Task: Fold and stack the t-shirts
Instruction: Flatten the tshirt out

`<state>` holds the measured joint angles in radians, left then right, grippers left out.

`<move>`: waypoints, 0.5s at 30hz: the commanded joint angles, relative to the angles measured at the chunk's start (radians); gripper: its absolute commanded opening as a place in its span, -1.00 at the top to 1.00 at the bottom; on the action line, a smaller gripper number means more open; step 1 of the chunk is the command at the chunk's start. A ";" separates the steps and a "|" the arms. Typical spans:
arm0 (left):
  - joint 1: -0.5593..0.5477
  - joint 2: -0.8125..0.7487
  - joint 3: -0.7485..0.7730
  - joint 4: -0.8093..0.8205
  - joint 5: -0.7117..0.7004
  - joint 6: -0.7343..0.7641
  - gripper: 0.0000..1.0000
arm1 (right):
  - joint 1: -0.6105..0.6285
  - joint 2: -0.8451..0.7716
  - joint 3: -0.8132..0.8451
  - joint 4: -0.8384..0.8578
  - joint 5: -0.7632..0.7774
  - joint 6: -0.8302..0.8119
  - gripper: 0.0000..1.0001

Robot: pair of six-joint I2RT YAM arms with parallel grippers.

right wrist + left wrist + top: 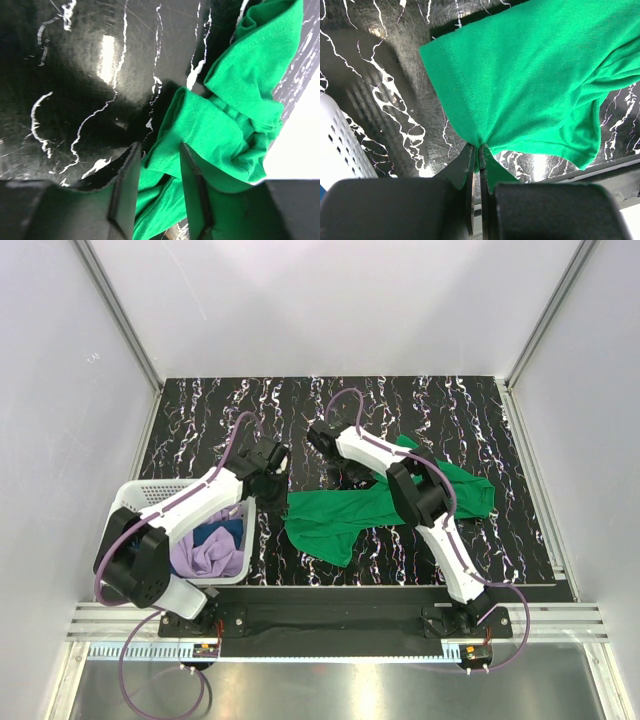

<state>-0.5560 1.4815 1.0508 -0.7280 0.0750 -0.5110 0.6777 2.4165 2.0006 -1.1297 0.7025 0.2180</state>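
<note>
Closest to the lens in the left wrist view, the left end effector (479, 155) is fully closed, its two dark fingers pinching a hemmed edge of the bright green t-shirt (535, 85); the cloth fans out from that pinch and hangs in folds above the black, white-veined worktop (380, 75); a corner of the white lattice basket (340, 145) shows at the left edge.

From the right wrist view, the right end effector (159, 150) stands roughly half open, one finger on each side of a fold of the same green shirt, which bunches up toward the upper right; whether the fingers press the cloth cannot be told.

Seen from above, the two arm bases sit at the near edge; just beyond, on the left, the basket holds the lilac t-shirt (205, 552) with the dark blue t-shirt (225, 530) behind it – both crumpled, neither folded; the left arm reaches over the basket's far rim toward the middle. Further in, the green shirt lies stretched across the centre and right of the worktop – rumpled, with the left end effector at its far left corner and the right one near the middle of its far edge.
</note>
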 commanded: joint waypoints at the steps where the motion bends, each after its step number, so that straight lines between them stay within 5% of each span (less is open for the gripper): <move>1: 0.008 -0.038 -0.012 0.033 0.022 0.020 1.00 | 0.016 0.007 0.038 -0.033 0.090 0.030 0.14; 6: 0.010 -0.038 -0.014 0.042 0.032 0.022 1.00 | 0.016 0.006 0.037 -0.051 0.111 0.052 0.27; 11: 0.010 -0.035 -0.011 0.042 0.039 0.025 1.00 | 0.016 -0.034 0.010 -0.028 0.118 0.052 0.94; 15: 0.011 -0.040 -0.005 0.033 0.031 0.034 1.00 | 0.014 -0.059 0.026 -0.065 0.126 0.064 1.00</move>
<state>-0.5514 1.4754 1.0382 -0.7120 0.0910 -0.4999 0.6819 2.4229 2.0033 -1.1614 0.7765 0.2523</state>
